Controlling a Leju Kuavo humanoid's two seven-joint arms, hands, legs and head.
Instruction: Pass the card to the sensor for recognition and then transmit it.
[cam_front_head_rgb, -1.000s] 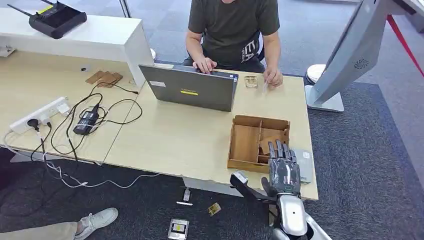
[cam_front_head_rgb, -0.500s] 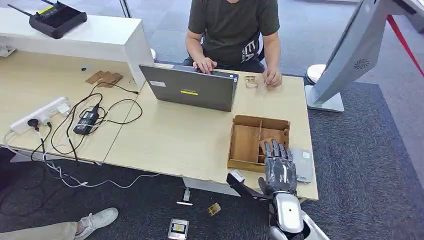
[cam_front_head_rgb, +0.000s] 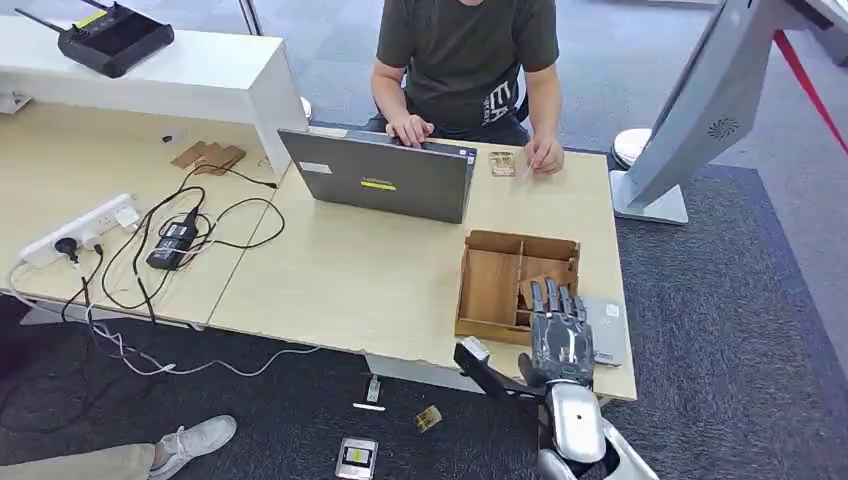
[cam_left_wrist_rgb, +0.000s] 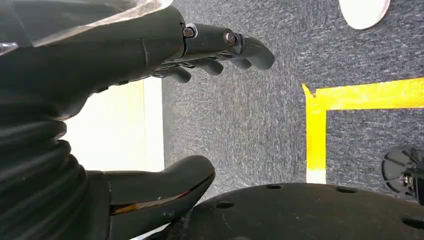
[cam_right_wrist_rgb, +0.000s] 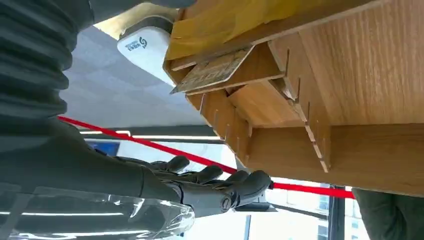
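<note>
1. We log the right hand (cam_front_head_rgb: 561, 335) nearest, at the table's (cam_front_head_rgb: 380, 280) front edge, fingers extended and apart, holding nothing, fingertips over the near wall of the wooden box (cam_front_head_rgb: 493, 285).
2. We log the left hand (cam_left_wrist_rgb: 150, 50) hanging above grey carpet, fingers loosely apart, holding nothing.
3. We log the card (cam_right_wrist_rgb: 212, 70) tilted inside a compartment of the wooden box.
4. We log a grey sensor (cam_front_head_rgb: 606, 328) just beside the box.
5. We log a laptop (cam_front_head_rgb: 385, 180) farther back, a person (cam_front_head_rgb: 465, 50) typing behind it.

The right hand (cam_front_head_rgb: 561, 333) was held raised on its silver arm, fingers (cam_right_wrist_rgb: 215, 187) extended and empty; the left hand (cam_left_wrist_rgb: 150, 65) was hung low, fingers loosely curled, nothing gripped
</note>
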